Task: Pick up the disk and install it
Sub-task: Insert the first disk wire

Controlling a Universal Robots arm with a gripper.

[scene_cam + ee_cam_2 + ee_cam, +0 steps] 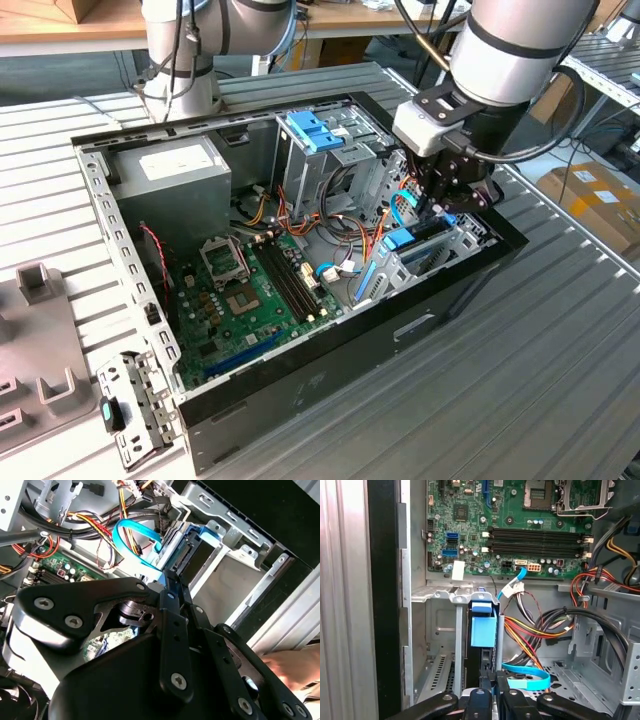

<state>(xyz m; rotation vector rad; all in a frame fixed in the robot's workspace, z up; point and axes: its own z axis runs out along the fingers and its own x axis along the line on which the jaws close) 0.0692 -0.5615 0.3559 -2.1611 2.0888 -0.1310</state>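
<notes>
- The claw (493, 684) is seen closed, fingers together, at the upper edge of the disk (483, 630); contact cannot be confirmed.
- The disk is stood on edge in a bay beside the case (300, 385) wall.
- A blue cable (526, 681) is looped just beside the bay.
- The motherboard (520, 510) is exposed beyond.
- The case is laid open on the table (540, 380).

My pincer (169, 577) is matt black metal with a faint sheen on its links, studded with bright steel screws. The disk (483, 630) wears smooth, slightly glossy light-blue plastic. The drive cage (437, 630) around it is dull grey sheet metal, perforated and unpainted. The ribbon cable (530, 680) is shiny blue plastic. The motherboard (470, 510) is satiny green laminate. The computer case (330, 370) has a smooth black painted outer skin. The counter (540, 400) is ribbed, matt grey metal.
</notes>
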